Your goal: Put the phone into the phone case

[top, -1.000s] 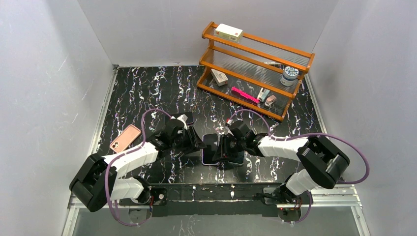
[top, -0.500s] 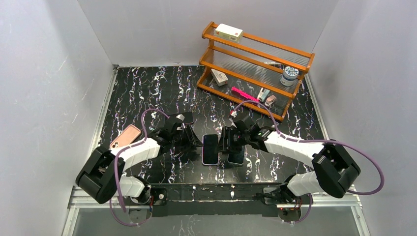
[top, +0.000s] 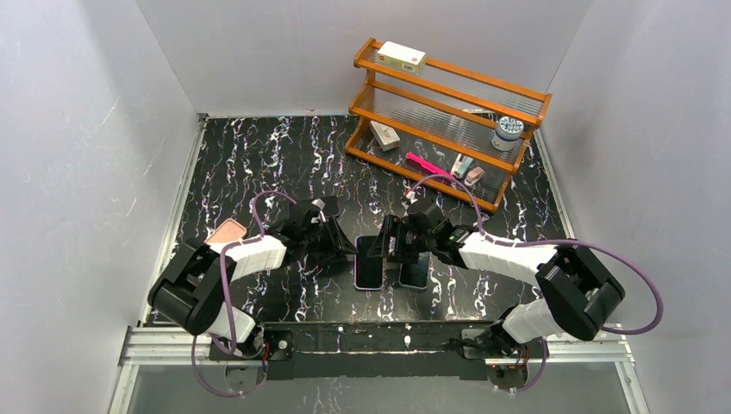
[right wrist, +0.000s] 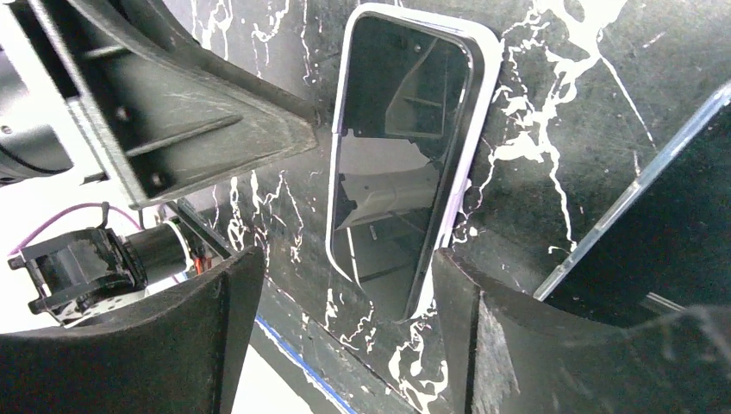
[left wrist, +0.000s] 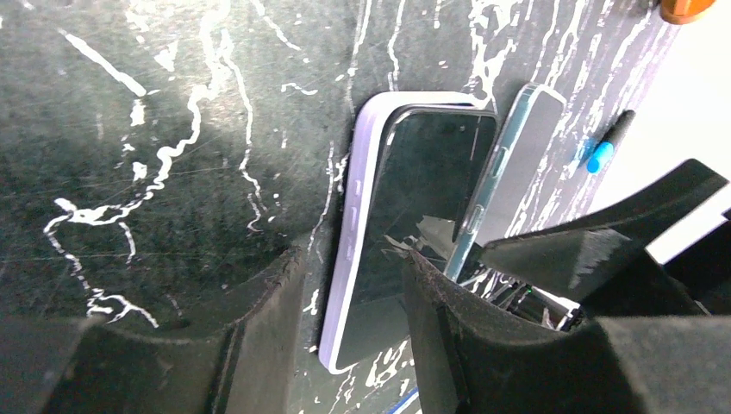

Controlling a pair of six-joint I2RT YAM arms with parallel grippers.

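Note:
The phone (top: pixel 369 263) lies flat on the black marbled table, dark screen up, sitting inside a lavender phone case (left wrist: pixel 355 216) whose rim (right wrist: pixel 483 121) frames it. My left gripper (top: pixel 345 250) is low at the phone's left side. In the left wrist view its jaws (left wrist: pixel 353 259) straddle the lavender long edge: one finger (left wrist: pixel 259 328) rests on the table clear of the case, the other (left wrist: pixel 448 336) is over the screen. My right gripper (top: pixel 390 248) hovers open at the phone's right side, its jaws (right wrist: pixel 345 259) spread wide around the phone's end without touching it.
A second dark slab with a clear bluish edge (top: pixel 414 272) lies just right of the phone, under the right arm. A pink phone-shaped thing (top: pixel 226 233) lies left, near the left arm. A wooden rack (top: pixel 448 121) with small items stands at the back right.
The right gripper has opened wide and drawn back off the phone, which now lies mostly in view. The left arm has shifted slightly and its jaws have kept their gap.

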